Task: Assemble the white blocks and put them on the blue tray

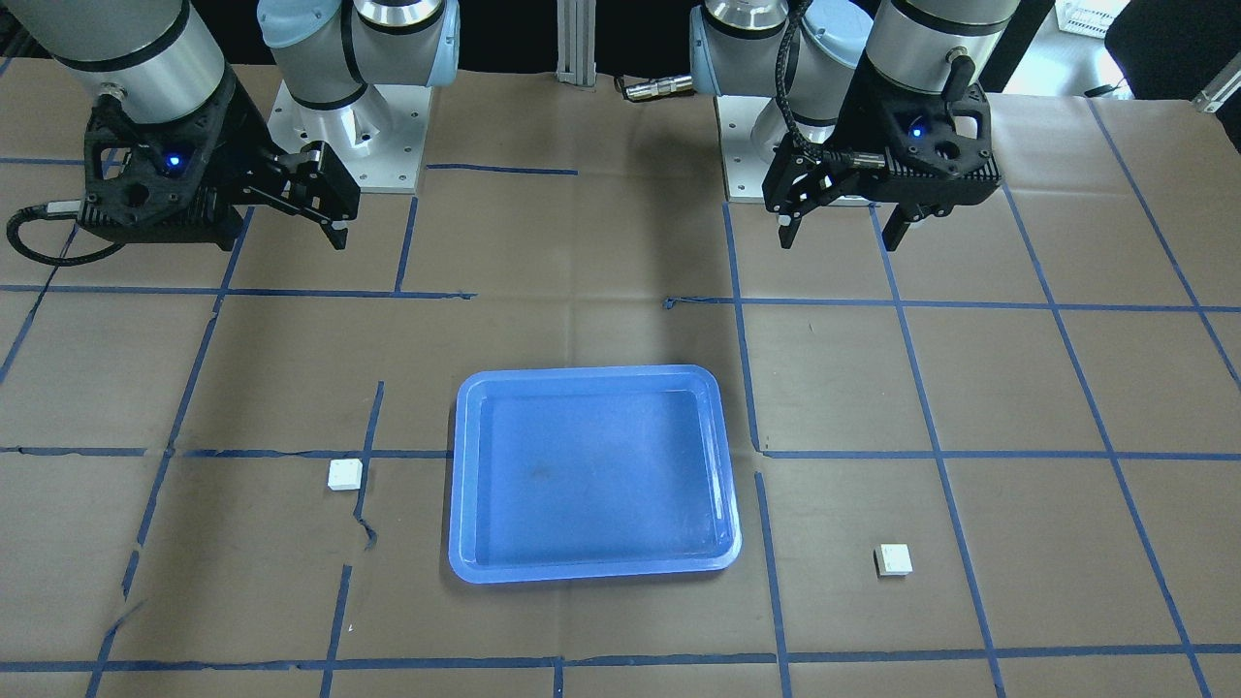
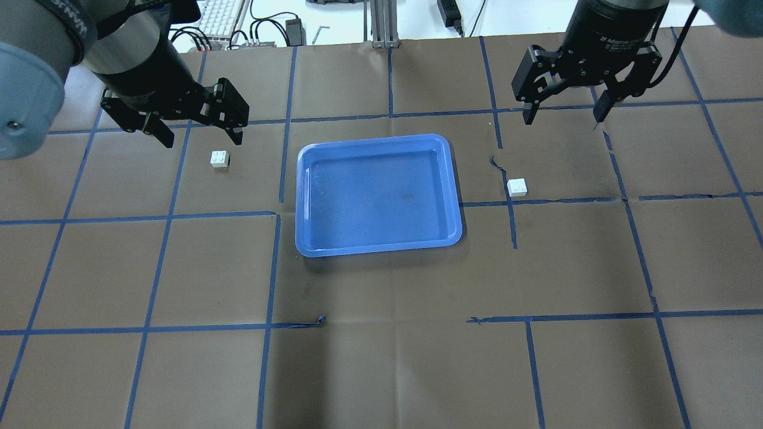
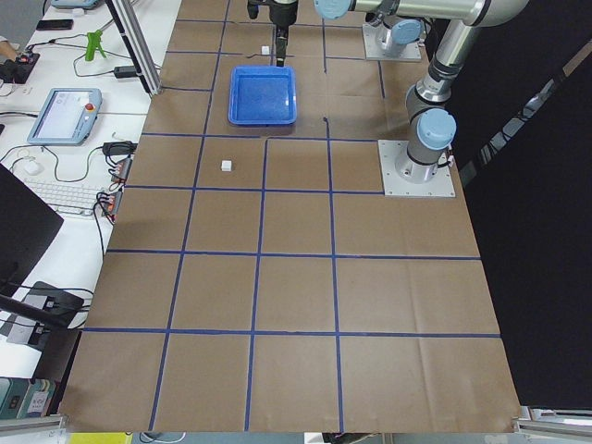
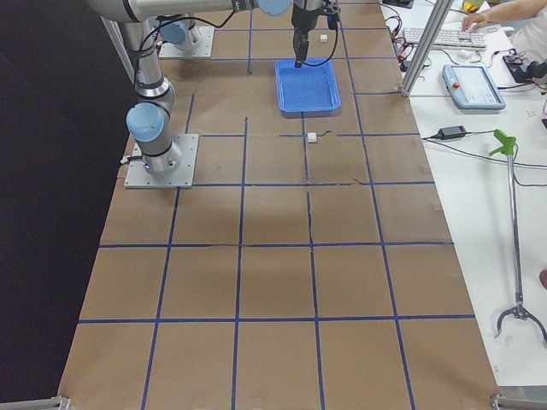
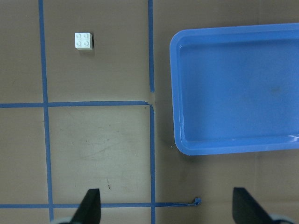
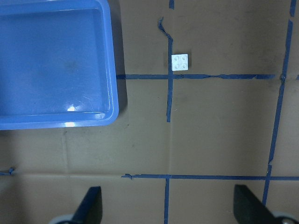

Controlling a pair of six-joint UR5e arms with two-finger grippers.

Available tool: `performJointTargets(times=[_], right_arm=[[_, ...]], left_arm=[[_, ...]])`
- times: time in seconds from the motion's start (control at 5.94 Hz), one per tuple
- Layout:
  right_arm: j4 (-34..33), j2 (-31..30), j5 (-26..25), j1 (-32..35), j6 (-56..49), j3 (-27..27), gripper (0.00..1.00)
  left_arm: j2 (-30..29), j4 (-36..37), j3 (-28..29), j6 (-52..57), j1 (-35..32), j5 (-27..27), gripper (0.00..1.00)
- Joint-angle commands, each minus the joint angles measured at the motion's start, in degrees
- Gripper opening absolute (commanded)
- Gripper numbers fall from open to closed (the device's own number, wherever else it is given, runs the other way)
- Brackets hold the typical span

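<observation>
The blue tray [image 1: 591, 475] lies empty in the middle of the table, also in the overhead view [image 2: 378, 190]. One white block [image 2: 220, 159] sits studs up to the tray's left, just below my left gripper [image 2: 202, 140], which is open and empty above the table. In the left wrist view this block [image 5: 83, 40] is far ahead of the open fingers [image 5: 91, 207]. The other white block [image 2: 517, 187] sits right of the tray, apart from my right gripper [image 2: 563, 118], which is open, empty and raised. It shows in the right wrist view [image 6: 181, 62].
Brown paper with a blue tape grid covers the table. The arm bases [image 1: 349, 136] stand at the robot's side. An aluminium post [image 2: 381, 24], keyboard and cables lie beyond the far edge. A side bench holds a tablet [image 4: 473, 85].
</observation>
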Motion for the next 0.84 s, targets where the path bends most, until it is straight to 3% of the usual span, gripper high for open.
performJointTargets(times=[0.0,0.34,0.67], right_arm=[[0.04,0.06,0.08,0.0,0.22,0.03,1.0],[-0.04,0.15,0.17,-0.17,-0.13,0.11,1.0],[-0.74,1.11,0.34,-0.61,-16.19,0.11,1.0]], left_arm=[[0.04,-0.09,0.0,0.0,0.06,0.17,0.99],[0.04,-0.09,0.0,0.09,0.06,0.17,0.99],[0.04,0.0,0.08,0.44,0.15,0.17,0.99]])
